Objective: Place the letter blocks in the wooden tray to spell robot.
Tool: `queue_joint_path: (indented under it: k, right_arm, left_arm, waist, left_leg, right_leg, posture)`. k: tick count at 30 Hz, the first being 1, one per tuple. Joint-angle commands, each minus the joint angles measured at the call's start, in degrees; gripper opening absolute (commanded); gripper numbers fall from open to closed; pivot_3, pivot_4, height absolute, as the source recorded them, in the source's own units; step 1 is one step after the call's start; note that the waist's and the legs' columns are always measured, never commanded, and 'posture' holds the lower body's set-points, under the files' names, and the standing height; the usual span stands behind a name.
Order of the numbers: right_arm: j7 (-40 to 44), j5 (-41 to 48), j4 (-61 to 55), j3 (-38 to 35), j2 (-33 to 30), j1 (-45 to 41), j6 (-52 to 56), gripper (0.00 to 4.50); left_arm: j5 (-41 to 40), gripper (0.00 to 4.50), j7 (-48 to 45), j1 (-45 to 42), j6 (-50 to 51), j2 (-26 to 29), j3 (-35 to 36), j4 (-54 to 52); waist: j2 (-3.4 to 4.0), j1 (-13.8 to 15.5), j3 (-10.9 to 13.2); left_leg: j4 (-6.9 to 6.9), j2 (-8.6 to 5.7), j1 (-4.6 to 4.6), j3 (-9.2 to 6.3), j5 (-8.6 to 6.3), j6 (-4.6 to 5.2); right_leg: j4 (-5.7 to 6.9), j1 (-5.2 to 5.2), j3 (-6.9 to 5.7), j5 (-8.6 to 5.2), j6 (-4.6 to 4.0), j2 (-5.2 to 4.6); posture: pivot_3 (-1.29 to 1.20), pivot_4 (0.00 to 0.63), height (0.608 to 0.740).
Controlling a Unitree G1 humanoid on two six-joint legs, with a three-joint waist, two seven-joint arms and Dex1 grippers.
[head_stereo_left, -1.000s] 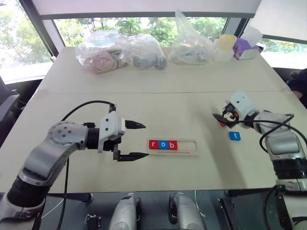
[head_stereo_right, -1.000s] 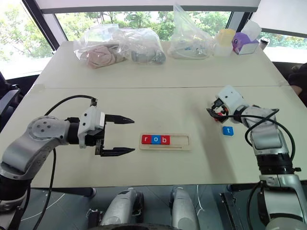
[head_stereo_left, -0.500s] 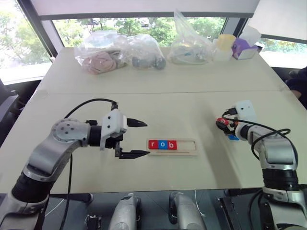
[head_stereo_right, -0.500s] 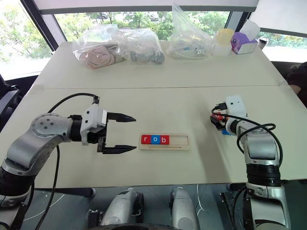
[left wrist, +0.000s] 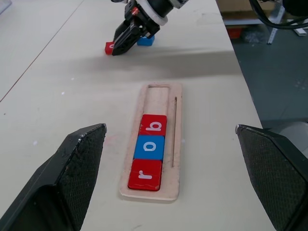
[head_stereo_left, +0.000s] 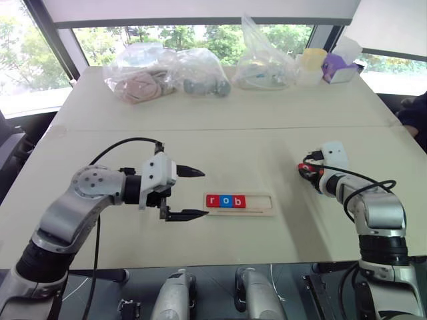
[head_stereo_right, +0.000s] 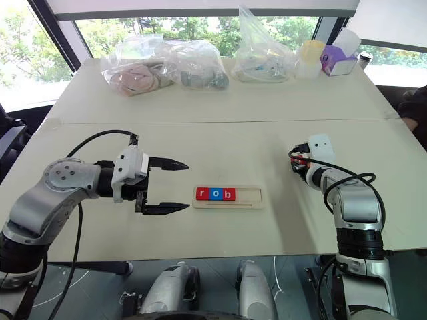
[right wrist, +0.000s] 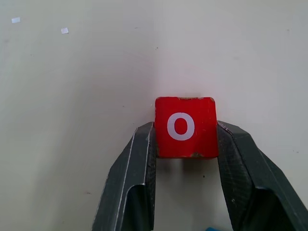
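At the left of the table: left gripper, fingers spread wide with nothing between them, tips pointing toward the near end of the wooden tray, just beside it but not touching.

In the middle: wooden tray lying flat, holding three letter blocks pushed against its left end, red r, blue o, red b; right part of the slot bare.

Farther right, well apart from the tray: right gripper, tips down at the tabletop, clamped on the red o block.

From the right wrist view: both black fingers pressed against opposite sides of that red tile, white o facing up, tile resting on the pale surface. Not readable from the head views, where the tile is only a red speck at the fingertips.

From the left wrist view: right gripper at the red tile with a blue block just behind it, about a block's width away; letter on it not readable there.
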Motion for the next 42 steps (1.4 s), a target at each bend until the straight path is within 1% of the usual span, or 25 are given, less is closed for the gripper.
queue_joint_path:
  k: [1,5,7,10,13,15,20,23,35,37,38,40,41,42]
  right_arm:
    - [-1.11,1.50,-7.43,-1.18,-0.10,0.23,4.52,1.14]
    - [-3.27,3.02,-19.78,-3.30,0.68,3.24,13.61,1.14]
    - [-5.21,3.35,-32.10,-5.68,3.47,7.26,22.73,1.14]
    - [-6.68,3.39,-44.23,-7.77,8.32,10.13,32.52,1.14]
    - [-8.19,2.90,-50.74,-7.95,11.01,13.44,35.21,1.14]
    - [-9.27,2.67,-52.66,-8.08,12.99,15.91,35.21,1.14]
    - [-11.29,2.30,-54.35,-6.54,15.49,20.47,35.21,1.14]
    - [-12.21,1.77,-53.83,-5.93,16.01,20.96,35.21,1.14]
    - [-14.18,0.34,-49.36,-2.92,17.39,22.03,31.50,1.14]
    - [-14.13,0.32,-48.85,-2.59,17.03,21.95,30.77,2.23]
    - [-13.65,0.57,-48.99,-2.50,16.27,21.80,30.62,2.62]
    - [-12.64,1.08,-49.39,-2.46,14.99,21.64,30.65,3.69]
    - [-10.90,2.18,-49.97,-2.36,13.39,21.61,30.84,4.15]
    - [-8.91,3.37,-50.70,-1.96,11.19,21.73,30.56,4.43]
  left_arm:
    - [-0.11,4.50,0.11,-0.24,-0.69,-0.08,0.43,-1.52]
    - [-0.12,4.50,-0.21,-0.18,-0.94,-0.12,0.37,-1.24]
    - [-0.26,4.50,-0.63,0.03,-1.04,-0.11,0.28,-1.05]
    - [-0.22,4.50,-1.14,0.34,-1.34,-0.14,0.17,-0.81]
    - [-0.14,4.50,-1.77,0.42,-1.69,-0.23,-0.05,-0.47]
    - [-0.06,4.50,-2.24,0.41,-2.05,-0.29,-0.15,-0.04]
    - [0.40,4.50,-3.38,0.02,-3.10,-0.65,-0.78,1.16]
    - [0.70,4.50,-3.77,-0.55,-3.59,-0.92,-1.12,1.92]
    - [1.37,4.50,-3.46,-0.65,-3.71,-1.66,-1.37,1.96]
    - [1.46,4.50,-3.36,-0.41,-3.78,-1.74,-1.30,1.82]
    - [1.48,4.50,-3.30,-0.36,-3.77,-1.78,-1.25,1.80]
    - [1.49,4.50,-3.23,-0.30,-3.76,-1.81,-1.19,1.78]
    - [1.56,4.50,-3.25,-0.28,-3.86,-1.81,-1.19,1.91]
    - [1.60,4.50,-3.27,-0.25,-3.93,-1.81,-1.19,1.98]
  waist:
    - [0.01,0.00,0.00]
    - [0.01,0.13,0.01]
    - [0.00,0.42,-0.01]
    - [0.02,0.42,-0.01]
    - [0.03,0.29,-0.02]
    - [0.04,0.26,-0.02]
    - [0.07,0.19,-0.04]
    - [0.07,0.13,-0.04]
    - [0.07,-0.09,-0.04]
    - [0.06,-0.11,-0.04]
    - [0.06,-0.12,-0.04]
    - [0.07,-0.17,-0.04]
    - [0.07,-0.19,-0.04]
    - [0.07,-0.22,-0.03]
  left_leg:
    - [0.00,0.00,-0.01,0.00,0.00,0.00]
    - [-0.05,0.04,-0.08,-0.03,0.00,0.00]
    - [-0.05,0.05,-0.11,-0.04,0.00,0.00]
    - [-0.05,0.11,-0.18,-0.10,0.00,-0.01]
    - [-0.01,0.13,-0.18,-0.06,-0.01,-0.01]
    - [0.00,0.16,-0.18,-0.05,-0.02,-0.04]
    - [-0.02,0.17,-0.29,-0.03,-0.03,-0.05]
    - [-0.03,0.17,-0.43,0.00,-0.02,-0.03]
    - [-0.04,0.17,-0.44,-0.01,-0.02,-0.03]
    - [-0.04,0.17,-0.44,-0.01,-0.02,-0.03]
    - [-0.05,0.17,-0.44,-0.01,-0.02,-0.03]
    - [-0.05,0.18,-0.44,-0.01,-0.02,-0.03]
    - [-0.05,0.18,-0.44,0.00,-0.02,-0.03]
    - [-0.05,0.18,-0.45,-0.01,-0.02,-0.03]
  right_leg:
    - [0.00,-0.01,0.00,0.00,0.00,0.00]
    - [0.01,-0.09,-0.01,-0.01,0.01,0.00]
    - [0.01,-0.11,-0.02,-0.01,0.01,0.00]
    - [0.00,-0.14,-0.05,-0.03,0.02,0.00]
    - [-0.03,-0.15,-0.04,-0.01,0.01,-0.02]
    - [-0.08,-0.16,-0.05,-0.03,0.02,-0.02]
    - [-0.06,-0.30,-0.05,-0.01,-0.01,-0.03]
    - [-0.03,-0.48,-0.04,0.00,-0.02,-0.02]
    - [-0.04,-0.49,-0.04,-0.01,-0.02,-0.02]
    - [-0.04,-0.49,-0.04,-0.01,-0.01,-0.02]
    - [-0.04,-0.50,-0.04,-0.01,-0.01,-0.02]
    - [-0.04,-0.50,-0.04,-0.01,0.00,-0.02]
    - [-0.04,-0.51,-0.04,-0.01,-0.01,-0.02]
    - [-0.04,-0.52,-0.04,-0.01,-0.01,-0.02]
  posture:
    - [0.00,0.150,0.740]
    - [0.00,0.150,0.740]
    - [0.00,0.150,0.740]
    - [0.00,0.150,0.740]
    - [0.00,0.150,0.740]
    - [0.00,0.150,0.740]
    - [0.00,0.150,0.740]
    - [0.00,0.150,0.740]
    - [0.00,0.150,0.740]
    - [0.00,0.150,0.740]
    - [0.00,0.150,0.740]
    - [0.00,0.150,0.740]
    - [0.00,0.150,0.740]
    - [0.00,0.150,0.740]
